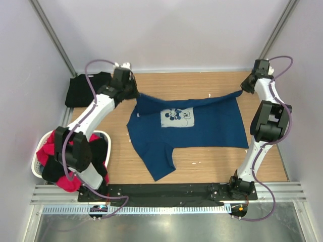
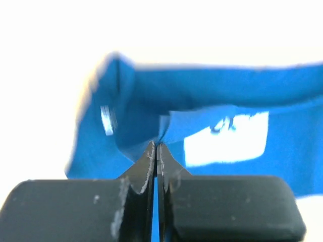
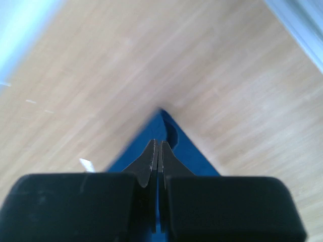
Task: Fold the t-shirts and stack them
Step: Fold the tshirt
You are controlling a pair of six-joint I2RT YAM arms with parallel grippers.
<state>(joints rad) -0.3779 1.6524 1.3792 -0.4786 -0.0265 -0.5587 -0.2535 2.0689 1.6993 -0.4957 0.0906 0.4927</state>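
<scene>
Corners of the navy t-shirt [image 1: 202, 126] pinched, left and right.
From above, you see it spread on the wooden table [image 1: 202, 169] between left gripper [image 1: 135, 94] and right gripper [image 1: 243, 89]. A black t-shirt [image 1: 83, 89] lies left of it, and a white basket [image 1: 35, 170] of red and black tees [image 1: 48, 146] sits nearer-left. Your left wrist shows jaws clamped on blue fabric; your right wrist shows jaws closed on a pointed corner.
</scene>
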